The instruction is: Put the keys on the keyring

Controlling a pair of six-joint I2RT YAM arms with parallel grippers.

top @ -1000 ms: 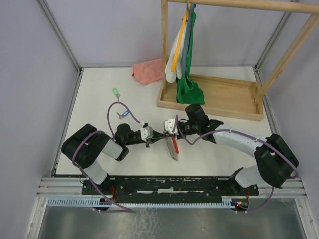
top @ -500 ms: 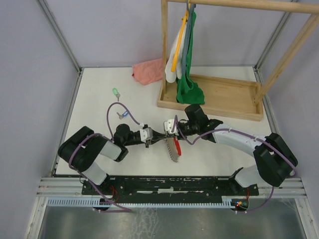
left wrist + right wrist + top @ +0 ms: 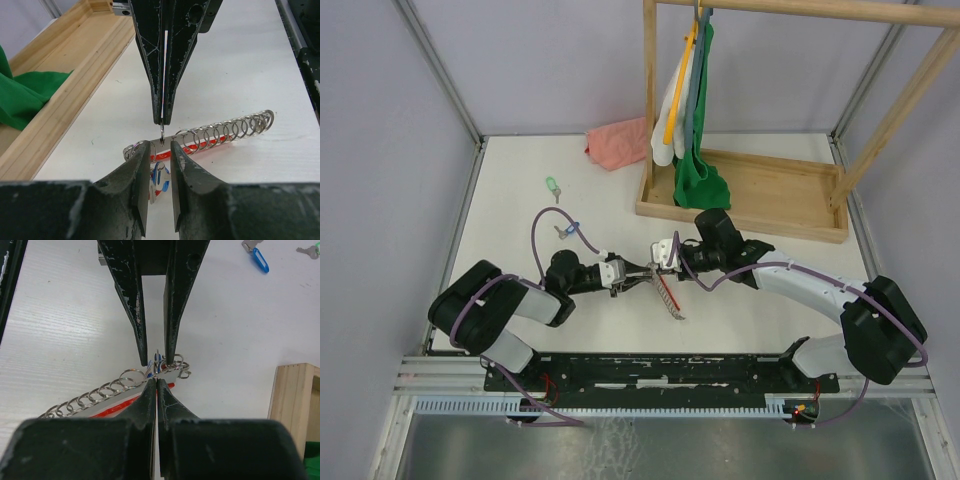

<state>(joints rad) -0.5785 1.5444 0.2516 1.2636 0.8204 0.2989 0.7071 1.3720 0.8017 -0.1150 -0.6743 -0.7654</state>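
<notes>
Pinching a small ring of the keyring point(image 3: 220, 134), my right pincer point(image 3: 162, 119) is pressed together, while my left pincer point(image 3: 160, 152) stands slightly spread facing it. Its chain hangs in the air between my arms; the blue key point(image 3: 567, 230) and green key point(image 3: 552, 185) lie apart, far left.

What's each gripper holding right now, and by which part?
The right gripper is shut on the keyring, pinching a small ring at the end of its chain. The left gripper is open, fingers either side of that ring, gripping nothing.
</notes>
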